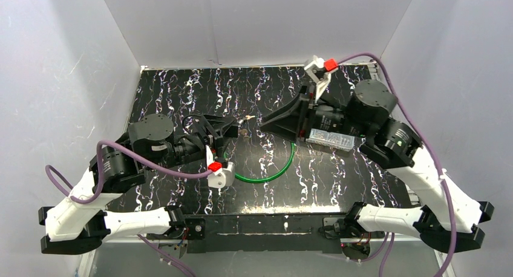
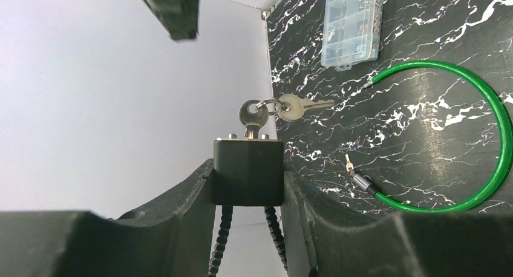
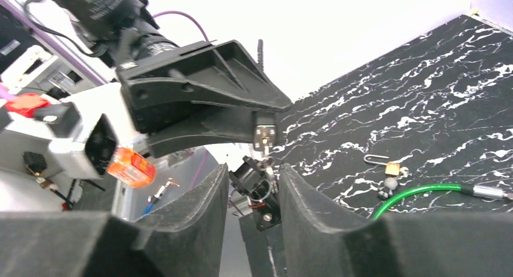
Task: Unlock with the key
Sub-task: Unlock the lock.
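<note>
A black padlock (image 2: pixel 248 171) is clamped between my left gripper's (image 2: pixel 248 183) fingers, with its black beaded shackle cable hanging below. A silver key (image 2: pixel 250 117) stands in the lock's top face, and a ring carries a second key (image 2: pixel 299 106) off to the right. From above, the left gripper (image 1: pixel 233 129) holds the lock over mid-table, with the key (image 1: pixel 247 118) pointing at my right gripper (image 1: pixel 264 124). In the right wrist view the padlock and key (image 3: pixel 264 135) sit just beyond my right gripper (image 3: pixel 254 166), whose jaws stand apart with nothing gripped.
A green cable loop (image 1: pixel 272 171) lies on the black marbled table (image 1: pixel 181 95) under the two grippers. A clear parts box (image 1: pixel 330 139) sits beneath the right arm. A small brass padlock (image 3: pixel 392 167) lies by the green cable. White walls enclose three sides.
</note>
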`<action>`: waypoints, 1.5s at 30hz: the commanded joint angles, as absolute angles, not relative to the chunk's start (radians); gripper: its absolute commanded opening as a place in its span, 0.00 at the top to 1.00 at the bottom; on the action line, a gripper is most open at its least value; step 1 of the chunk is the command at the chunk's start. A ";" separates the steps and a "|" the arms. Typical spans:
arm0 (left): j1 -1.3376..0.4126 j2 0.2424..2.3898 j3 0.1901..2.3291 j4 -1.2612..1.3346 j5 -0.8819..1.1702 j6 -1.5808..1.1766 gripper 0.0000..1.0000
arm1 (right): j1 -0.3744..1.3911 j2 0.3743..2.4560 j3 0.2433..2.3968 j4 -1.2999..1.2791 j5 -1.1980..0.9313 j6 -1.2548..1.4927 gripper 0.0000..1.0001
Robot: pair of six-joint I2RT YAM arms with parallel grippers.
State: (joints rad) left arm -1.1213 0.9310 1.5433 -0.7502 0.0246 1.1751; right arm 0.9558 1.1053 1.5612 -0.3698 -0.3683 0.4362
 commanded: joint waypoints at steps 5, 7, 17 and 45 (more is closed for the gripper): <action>-1.121 0.932 1.552 -0.741 0.015 1.199 0.83 | 0.951 1.116 1.536 -0.324 -0.413 0.449 0.64; -1.121 0.933 1.552 -0.741 0.014 1.202 0.83 | 0.950 1.135 1.547 -0.325 -0.430 0.452 0.65; -1.121 0.936 1.557 -0.733 -0.025 1.214 0.83 | 0.951 1.174 1.561 -0.323 -0.464 0.450 0.73; -1.121 0.940 1.547 -0.727 -0.026 1.246 0.85 | 0.956 1.211 1.531 -0.221 -0.508 0.493 0.99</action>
State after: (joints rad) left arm -1.1213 0.9405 1.5433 -0.7479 -0.0273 1.2388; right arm 0.9501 1.2037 1.5398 -0.3141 -0.4789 0.4751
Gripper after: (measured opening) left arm 0.367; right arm 0.021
